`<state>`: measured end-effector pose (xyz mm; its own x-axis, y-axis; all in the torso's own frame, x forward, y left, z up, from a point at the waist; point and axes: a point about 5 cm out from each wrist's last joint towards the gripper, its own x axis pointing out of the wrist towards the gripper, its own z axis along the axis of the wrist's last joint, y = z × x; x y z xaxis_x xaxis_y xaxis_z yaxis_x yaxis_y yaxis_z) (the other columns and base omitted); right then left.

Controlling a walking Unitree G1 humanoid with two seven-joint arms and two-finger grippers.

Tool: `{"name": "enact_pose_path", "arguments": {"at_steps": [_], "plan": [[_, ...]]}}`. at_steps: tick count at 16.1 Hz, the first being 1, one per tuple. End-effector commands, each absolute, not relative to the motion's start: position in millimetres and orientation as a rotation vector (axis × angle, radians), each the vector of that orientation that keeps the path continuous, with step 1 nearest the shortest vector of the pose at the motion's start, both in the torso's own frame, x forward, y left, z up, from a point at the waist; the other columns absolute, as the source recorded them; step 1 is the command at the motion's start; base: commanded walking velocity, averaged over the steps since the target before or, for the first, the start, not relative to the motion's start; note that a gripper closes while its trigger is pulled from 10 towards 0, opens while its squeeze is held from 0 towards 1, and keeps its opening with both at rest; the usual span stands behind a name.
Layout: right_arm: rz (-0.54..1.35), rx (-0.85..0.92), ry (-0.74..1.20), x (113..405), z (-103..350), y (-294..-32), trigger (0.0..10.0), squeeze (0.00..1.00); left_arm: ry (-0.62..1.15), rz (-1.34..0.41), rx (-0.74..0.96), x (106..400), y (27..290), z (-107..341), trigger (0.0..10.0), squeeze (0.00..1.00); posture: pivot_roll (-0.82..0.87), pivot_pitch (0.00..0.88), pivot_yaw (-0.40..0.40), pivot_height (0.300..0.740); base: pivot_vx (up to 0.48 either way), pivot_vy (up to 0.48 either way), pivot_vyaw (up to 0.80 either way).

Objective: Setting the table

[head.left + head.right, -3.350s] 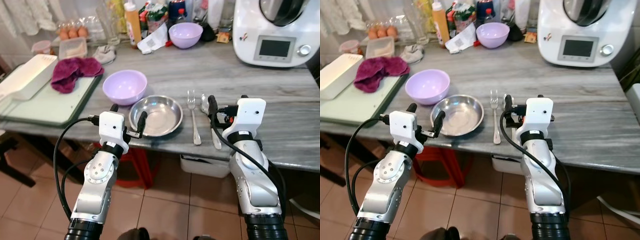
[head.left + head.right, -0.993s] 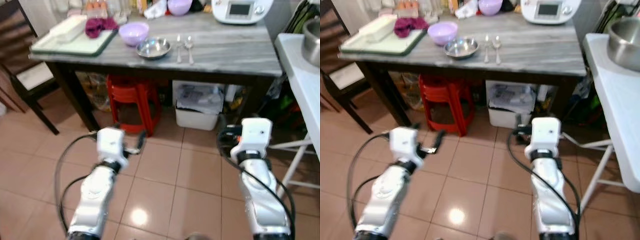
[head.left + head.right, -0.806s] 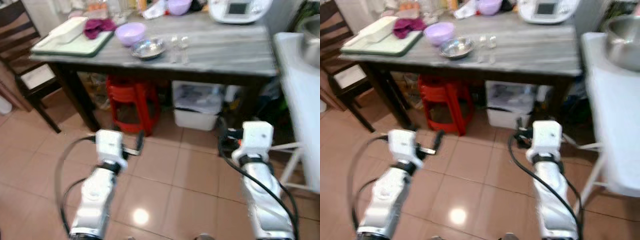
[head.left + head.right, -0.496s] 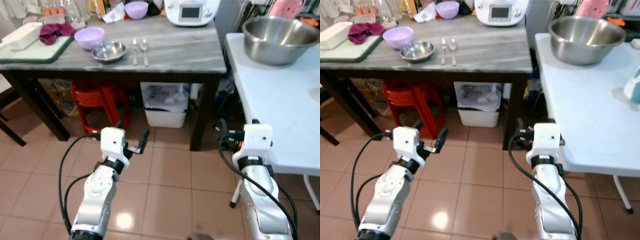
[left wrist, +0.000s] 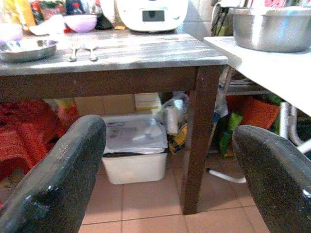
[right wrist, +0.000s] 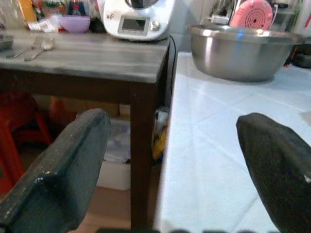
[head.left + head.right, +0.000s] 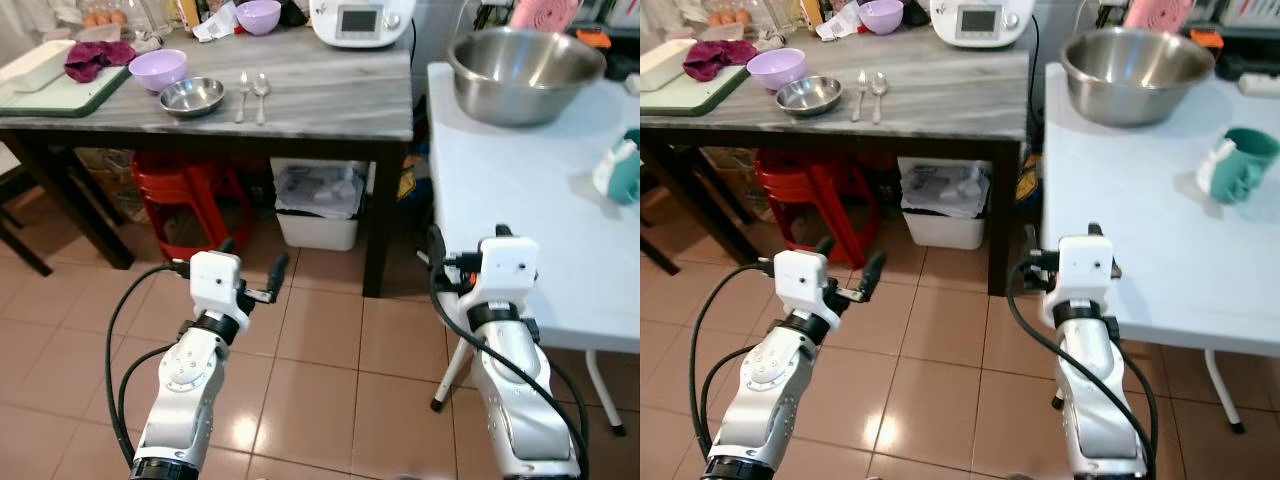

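Observation:
On the grey table [image 7: 330,92] at the far left stand a lilac bowl [image 7: 158,68] and a small steel bowl [image 7: 191,95], with a fork [image 7: 241,95] and a spoon [image 7: 260,92] lying side by side to their right. My left gripper [image 7: 252,262] hangs open over the tiled floor, well short of that table, and holds nothing. My right gripper [image 7: 467,240] is open and empty too, at the near edge of a white table [image 7: 520,200]. The left wrist view looks between the fingers [image 5: 63,170] at the grey table's underside and leg.
A large steel bowl [image 7: 525,60] and a teal mug [image 7: 1238,160] stand on the white table. Under the grey table are a red stool [image 7: 185,195] and a white bin [image 7: 320,205]. A food processor [image 7: 362,20] and a green tray [image 7: 50,92] sit on top.
The camera has backed away from the grey table and swung right, bringing the white table and mug into view. Both grippers stay open and empty.

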<state>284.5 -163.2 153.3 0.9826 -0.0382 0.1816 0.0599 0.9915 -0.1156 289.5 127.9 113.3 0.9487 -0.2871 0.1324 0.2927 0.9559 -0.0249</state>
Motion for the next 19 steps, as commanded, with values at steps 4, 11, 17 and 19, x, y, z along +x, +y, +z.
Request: {"name": "enact_pose_path", "arguments": {"at_steps": [4,11,17,19], "plan": [[-0.064,-0.122,-0.184,282.0,153.8,-166.5,10.0,0.00,-0.128,-0.319,-0.042,289.8,120.5,114.2,10.0,0.00,-0.14,0.128,0.090,0.740,0.000,-0.442,0.00],[-0.069,-0.122,-0.190,284.3,155.0,-165.6,10.0,0.00,-0.123,-0.329,-0.035,289.5,120.3,114.0,10.0,0.00,-0.14,0.137,0.101,0.740,0.000,-0.480,0.00],[-0.064,-0.119,-0.191,286.2,154.5,-163.5,10.0,0.00,-0.136,-0.372,-0.051,288.9,118.0,116.0,10.0,0.00,-0.13,0.134,0.103,0.740,0.000,-0.080,0.00],[-0.063,-0.119,-0.192,286.7,154.5,-163.0,10.0,0.00,-0.138,-0.393,-0.062,287.6,116.9,116.3,10.0,0.00,-0.13,0.135,0.101,0.740,0.000,0.000,0.00]]}}
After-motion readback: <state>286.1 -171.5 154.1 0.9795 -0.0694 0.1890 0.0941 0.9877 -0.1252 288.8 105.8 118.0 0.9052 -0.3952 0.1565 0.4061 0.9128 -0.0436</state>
